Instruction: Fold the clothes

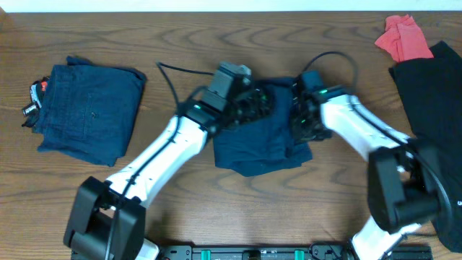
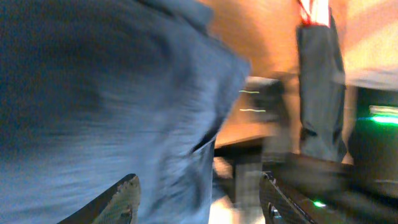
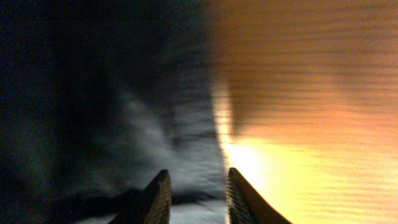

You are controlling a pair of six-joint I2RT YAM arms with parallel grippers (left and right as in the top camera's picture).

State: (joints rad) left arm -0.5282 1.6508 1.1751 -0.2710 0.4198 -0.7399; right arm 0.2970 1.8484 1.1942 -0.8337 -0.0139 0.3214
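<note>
Folded shorts [image 1: 86,108] done; middle shorts [image 1: 260,148] half-folded, I judge; my left end effector [image 2: 199,180] gapes; right end effector [image 3: 198,173] parted too.

Two dark navy-blue garments are counted on the one wooden surface [image 1: 216,209]: one folded garment [image 1: 90,112] and one middle garment [image 1: 256,152]. One red-and-white tag [image 1: 36,90] is seen. One red cloth [image 1: 403,37] and one black cloth [image 1: 433,94] are counted. Two arms are seen, the left arm [image 1: 155,155] and the right arm [image 1: 368,126], with one left hand [image 1: 254,107] and one right hand [image 1: 300,123].
</note>
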